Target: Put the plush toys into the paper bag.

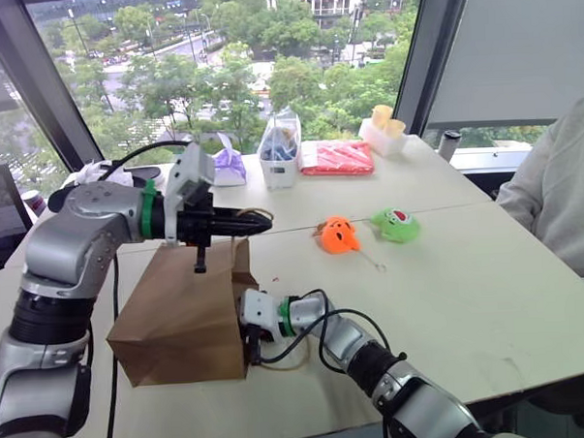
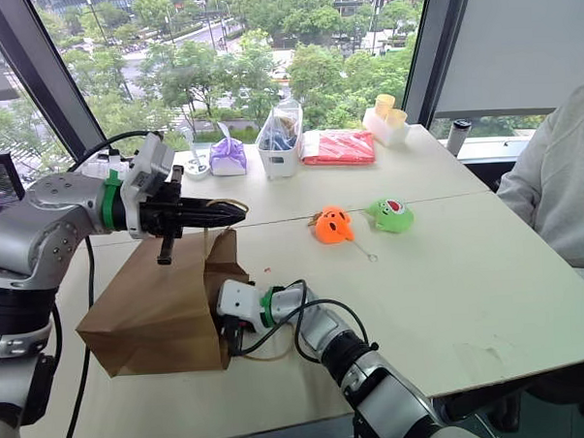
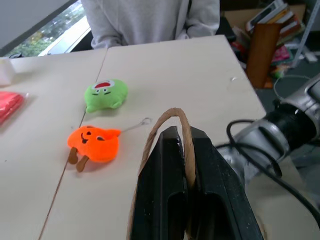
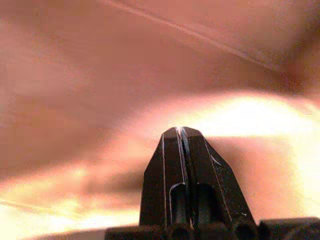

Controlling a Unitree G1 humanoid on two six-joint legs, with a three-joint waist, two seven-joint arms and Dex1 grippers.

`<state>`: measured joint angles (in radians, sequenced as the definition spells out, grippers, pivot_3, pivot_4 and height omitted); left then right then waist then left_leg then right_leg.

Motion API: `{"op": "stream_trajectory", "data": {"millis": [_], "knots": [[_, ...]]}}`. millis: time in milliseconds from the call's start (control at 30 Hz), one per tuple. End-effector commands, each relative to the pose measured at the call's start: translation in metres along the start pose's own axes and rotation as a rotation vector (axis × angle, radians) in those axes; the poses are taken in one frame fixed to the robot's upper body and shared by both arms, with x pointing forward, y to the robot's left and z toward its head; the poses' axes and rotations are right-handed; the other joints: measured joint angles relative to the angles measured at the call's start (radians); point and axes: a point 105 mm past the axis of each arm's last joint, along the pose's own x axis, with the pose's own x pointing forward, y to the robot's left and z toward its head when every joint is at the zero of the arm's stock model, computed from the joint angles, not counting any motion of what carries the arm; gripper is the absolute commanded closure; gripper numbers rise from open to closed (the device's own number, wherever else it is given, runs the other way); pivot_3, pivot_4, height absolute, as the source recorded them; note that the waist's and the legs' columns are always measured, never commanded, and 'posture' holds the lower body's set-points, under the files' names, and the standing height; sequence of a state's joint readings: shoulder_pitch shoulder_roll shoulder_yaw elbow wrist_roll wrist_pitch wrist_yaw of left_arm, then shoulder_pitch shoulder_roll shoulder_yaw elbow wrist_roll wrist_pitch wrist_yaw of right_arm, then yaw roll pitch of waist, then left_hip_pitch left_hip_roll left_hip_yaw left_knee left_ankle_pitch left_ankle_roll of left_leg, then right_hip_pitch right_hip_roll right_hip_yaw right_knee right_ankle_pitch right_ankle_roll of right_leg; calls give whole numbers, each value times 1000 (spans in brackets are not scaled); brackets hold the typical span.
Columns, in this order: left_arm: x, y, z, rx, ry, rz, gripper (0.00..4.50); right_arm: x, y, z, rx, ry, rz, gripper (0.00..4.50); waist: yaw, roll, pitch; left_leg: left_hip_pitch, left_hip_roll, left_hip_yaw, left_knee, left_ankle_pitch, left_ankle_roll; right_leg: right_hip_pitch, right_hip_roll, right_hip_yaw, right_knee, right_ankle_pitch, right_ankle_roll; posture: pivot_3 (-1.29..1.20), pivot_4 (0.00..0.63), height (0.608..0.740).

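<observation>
Toys (image 1: 339,234) are lying right of the bag (image 1: 185,316); left gripper (image 1: 263,218) is pinching its handle (image 3: 170,131), right gripper (image 4: 180,131) is closed empty inside.

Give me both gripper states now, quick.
Left gripper: shut on the paper bag's cord handle.
Right gripper: shut, inside the bag's mouth; nothing visibly held.

My right pincer (image 1: 251,352) has its tips hidden inside the paper bag (image 1: 185,316). The person (image 1: 562,183) is cut off by the picture's edge. I cannot make out what the clear bag (image 1: 280,142) holds.
</observation>
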<state>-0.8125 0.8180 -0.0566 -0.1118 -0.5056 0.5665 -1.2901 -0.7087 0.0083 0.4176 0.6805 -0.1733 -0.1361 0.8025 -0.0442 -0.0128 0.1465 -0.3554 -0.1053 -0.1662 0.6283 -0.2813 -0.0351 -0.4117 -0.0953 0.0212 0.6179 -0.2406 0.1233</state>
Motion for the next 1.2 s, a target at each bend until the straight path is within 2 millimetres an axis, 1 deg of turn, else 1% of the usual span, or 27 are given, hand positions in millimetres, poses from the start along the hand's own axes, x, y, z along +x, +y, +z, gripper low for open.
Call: {"op": "stream_trajectory", "data": {"millis": [33,100,167,233,300,400,500,600,633,700,767,833,900,967,1067,1133,1200], "knots": [[-2,3,-14,156,95,23,4399,-18,-34,16,-3,-7,-200,4500,3,0,0,0,0,0,0,0,0,0,0,0,0,0,0,0,150,740],[-2,6,-22,227,135,28,4399,-28,-42,18,-3,19,-282,4500,4,0,0,-1,0,0,0,0,0,0,0,0,0,0,0,0,150,740],[0,9,-24,260,134,31,4399,-37,-44,26,21,10,-339,4500,3,0,0,-1,0,0,0,0,0,-1,0,0,-1,0,0,0,150,740],[0,11,-16,233,89,35,4399,-47,-36,38,73,-38,-342,4500,3,0,0,-2,0,0,-1,0,0,-1,0,0,-1,0,0,0,150,740],[0,12,-9,190,47,35,4399,-59,-27,44,134,-71,-337,4500,3,-1,0,-3,0,0,0,-1,1,-2,0,0,-1,0,0,0,150,740],[-1,12,-1,141,7,36,4399,-75,-22,45,214,-84,-346,4500,3,-1,0,-3,0,1,1,-1,2,-1,-1,0,-1,0,0,0,150,740],[-2,9,4,117,-7,23,4399,-95,-28,40,259,-88,-397,4500,2,-1,0,-1,0,1,1,-3,5,1,-1,0,-2,0,0,0,150,740],[-2,5,7,92,-17,9,4500,-126,-56,37,306,-111,-504,3627,3,0,0,-1,0,1,1,-3,5,1,-1,0,-2,0,0,0,150,740],[-2,4,7,85,-19,7,4500,-135,-67,36,311,-114,-535,3141,3,0,0,-1,0,1,1,-3,5,1,-1,0,-2,0,0,0,150,740],[-1,3,8,70,-28,5,4500,-151,-93,29,293,-75,-650,2104,2,0,0,-1,0,1,2,-2,5,1,-1,0,-2,0,0,0,150,740],[0,2,9,56,-41,2,4500,-160,-116,18,240,-2,-756,1045,2,0,0,-1,0,2,1,-2,4,1,-1,0,-2,0,0,0,150,740],[2,-2,11,30,-59,-9,4500,-162,-136,3,217,84,-840,21,-1,0,0,0,0,2,0,-1,2,1,-1,0,-2,0,0,0,150,740],[4,-7,12,2,-74,-25,4500,-155,-146,-13,237,157,-870,21,-3,0,0,-1,1,3,-1,-1,2,0,-1,0,-2,0,0,0,150,740],[6,-12,14,-21,-82,-43,4500,-145,-152,-24,243,194,-867,21,-3,0,0,-1,1,3,-1,-1,2,-1,-1,1,-2,0,0,0,150,740],[7,-21,16,-63,-97,-65,4500,-135,-158,-34,265,230,-873,21,-3,0,0,-2,1,4,-2,-1,2,-2,-1,2,-3,0,0,0,150,740],[6,-29,15,-100,-96,-87,4500,-132,-162,-41,274,274,-904,21,-5,0,0,-2,1,4,-2,-1,2,-2,-1,2,-3,0,0,0,150,740],[5,-38,8,-115,-59,-105,4500,-131,-164,-46,266,307,-917,21,-4,0,0,-2,0,4,-2,-1,2,-1,-1,2,-3,0,0,0,150,740]]}}
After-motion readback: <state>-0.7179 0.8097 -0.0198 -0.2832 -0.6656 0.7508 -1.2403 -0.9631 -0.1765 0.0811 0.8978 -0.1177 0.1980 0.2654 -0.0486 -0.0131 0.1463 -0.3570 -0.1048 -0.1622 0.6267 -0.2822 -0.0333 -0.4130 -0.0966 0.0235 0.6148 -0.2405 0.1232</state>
